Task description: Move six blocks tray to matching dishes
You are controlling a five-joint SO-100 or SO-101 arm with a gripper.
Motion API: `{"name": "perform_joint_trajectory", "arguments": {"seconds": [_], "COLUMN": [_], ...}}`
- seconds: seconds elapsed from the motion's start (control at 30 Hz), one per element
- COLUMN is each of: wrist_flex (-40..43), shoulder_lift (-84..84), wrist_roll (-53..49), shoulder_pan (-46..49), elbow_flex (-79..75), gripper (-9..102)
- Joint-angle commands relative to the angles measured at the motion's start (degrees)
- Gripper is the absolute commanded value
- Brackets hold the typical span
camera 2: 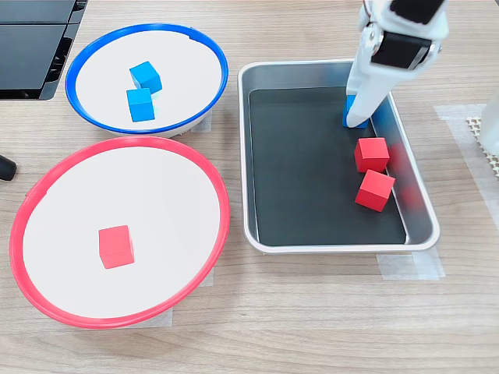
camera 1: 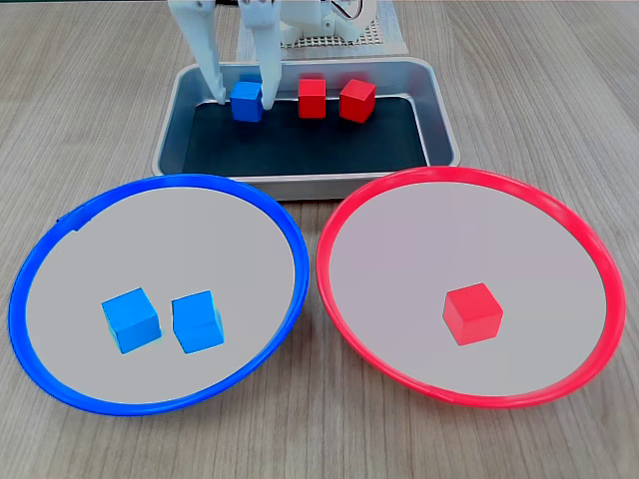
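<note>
The silver tray [camera 1: 300, 186] [camera 2: 312, 195] holds one blue block [camera 1: 247, 104] [camera 2: 358, 122] and two red blocks [camera 1: 313, 98] [camera 1: 357, 101] [camera 2: 372, 154] [camera 2: 375, 190]. My white gripper [camera 1: 245, 97] [camera 2: 357, 109] reaches down into the tray, open, its fingers straddling the blue block, which rests on the black floor. In this fixed view the right finger touches the block and a narrow gap shows on the left. The blue-rimmed dish [camera 1: 160, 249] [camera 2: 179, 70] holds two blue blocks [camera 1: 131, 319] [camera 1: 198, 321]. One red block [camera 1: 472, 312] [camera 2: 116, 246] lies in the red-rimmed dish [camera 1: 469, 239] [camera 2: 117, 187].
The arm's base and a white mesh mat [camera 1: 329, 35] stand behind the tray. A black device [camera 2: 31, 39] lies beside the blue dish. Tape patches [camera 2: 460, 117] mark the wooden table near the tray, and a pale object [camera 2: 491, 125] sits at that view's right edge.
</note>
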Motion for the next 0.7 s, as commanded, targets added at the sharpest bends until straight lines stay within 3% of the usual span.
{"name": "perform_joint_trajectory", "arguments": {"seconds": [0.0, 0.1, 0.2, 0.3, 0.4, 0.57, 0.67], "wrist_flex": [-3.3, -4.0, -4.0, -4.1, -5.8, -16.3, -20.8], "shoulder_lift": [-0.6, -0.6, -0.7, -1.1, -3.2, -14.7, -23.3], "wrist_roll": [-2.7, -4.4, -4.7, -3.3, 6.7, 31.9, 38.7], "shoulder_pan": [0.4, 0.4, -0.4, -1.6, -5.5, -12.0, -12.6], "elbow_flex": [0.5, 1.5, 1.6, 0.0, -6.4, -26.0, -38.1], "gripper": [16, 13, 1, 0, 0, 0, 0]}}
